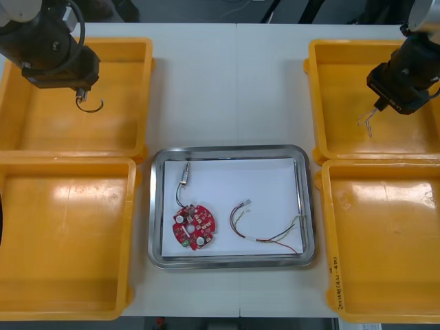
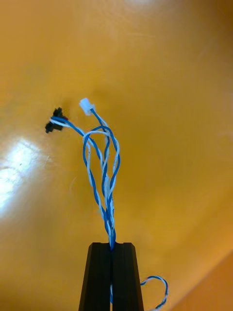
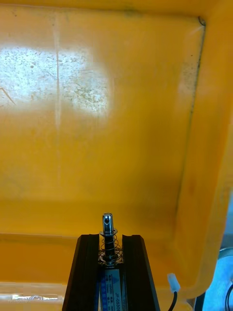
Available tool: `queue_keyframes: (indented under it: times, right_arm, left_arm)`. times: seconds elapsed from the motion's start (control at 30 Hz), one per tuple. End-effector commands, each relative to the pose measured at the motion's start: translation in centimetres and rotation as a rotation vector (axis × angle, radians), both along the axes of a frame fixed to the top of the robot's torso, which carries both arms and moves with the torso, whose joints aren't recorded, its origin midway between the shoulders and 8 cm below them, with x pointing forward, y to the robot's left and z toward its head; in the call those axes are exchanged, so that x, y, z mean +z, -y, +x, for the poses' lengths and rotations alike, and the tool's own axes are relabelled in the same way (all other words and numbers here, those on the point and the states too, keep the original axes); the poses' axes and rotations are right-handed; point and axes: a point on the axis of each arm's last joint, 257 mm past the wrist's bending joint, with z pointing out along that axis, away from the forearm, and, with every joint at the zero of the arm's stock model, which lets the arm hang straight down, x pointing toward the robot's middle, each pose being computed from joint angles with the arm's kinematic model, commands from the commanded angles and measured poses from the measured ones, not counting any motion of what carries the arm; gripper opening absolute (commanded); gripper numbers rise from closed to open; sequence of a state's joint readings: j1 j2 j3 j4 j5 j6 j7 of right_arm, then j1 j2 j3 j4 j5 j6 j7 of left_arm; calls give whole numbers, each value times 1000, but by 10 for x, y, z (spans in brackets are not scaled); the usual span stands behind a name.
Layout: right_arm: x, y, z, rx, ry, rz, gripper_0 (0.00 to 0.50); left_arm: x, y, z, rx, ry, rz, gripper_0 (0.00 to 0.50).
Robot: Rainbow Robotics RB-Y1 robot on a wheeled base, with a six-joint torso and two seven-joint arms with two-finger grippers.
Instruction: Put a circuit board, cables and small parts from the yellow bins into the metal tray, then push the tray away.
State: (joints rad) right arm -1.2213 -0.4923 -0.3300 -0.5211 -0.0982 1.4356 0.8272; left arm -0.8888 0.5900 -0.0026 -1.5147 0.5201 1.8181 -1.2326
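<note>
Now, over far bins [image 1: 41, 127], left gripper [image 3: 110, 240] clamps small metal part [image 3: 108, 224] — label [image 3: 108, 285] illegible — right gripper [image 2: 111, 245] pinches cable [image 2: 109, 218].

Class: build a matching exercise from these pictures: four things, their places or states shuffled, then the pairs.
1 blue and white cable
2 red circuit board
3 red and yellow cable
4 left end effector

a metal tray, right half
b shut on a small metal part
c in the right end effector
d tray, left half

Pairs: 1-c, 2-d, 3-a, 4-b
</note>
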Motion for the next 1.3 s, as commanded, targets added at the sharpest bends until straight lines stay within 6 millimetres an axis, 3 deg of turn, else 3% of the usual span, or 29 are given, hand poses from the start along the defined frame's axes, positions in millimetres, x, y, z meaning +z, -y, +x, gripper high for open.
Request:
queue_keyframes:
  times: [0.03, 0.27, 0.4, 0.63, 0.73, 0.93, 1.3]
  right_arm:
    - [52, 14, 3, 92, 56, -63, 0]
    - [74, 9, -23, 195, 44, -74, 0]
    - [89, 5, -51, 256, -6, -94, 0]
    - [134, 3, -48, 358, 147, -209, 0]
    - [142, 1, -49, 407, 191, -247, 0]
    - [136, -18, -56, 505, 227, -247, 0]
    - [124, -81, -71, 788, 243, -299, 0]
  left_arm:
    - [22, 0, -7, 88, 66, -70, 0]
    - [16, 29, -17, 42, 74, -79, 0]
    - [13, 50, -19, 45, 78, -105, 0]
    - [10, 77, -25, -2, 82, -102, 0]
    - [10, 84, -28, -25, 77, -108, 0]
    - [11, 90, -30, -51, 73, -116, 0]
    - [12, 86, -32, -69, 71, -101, 0]
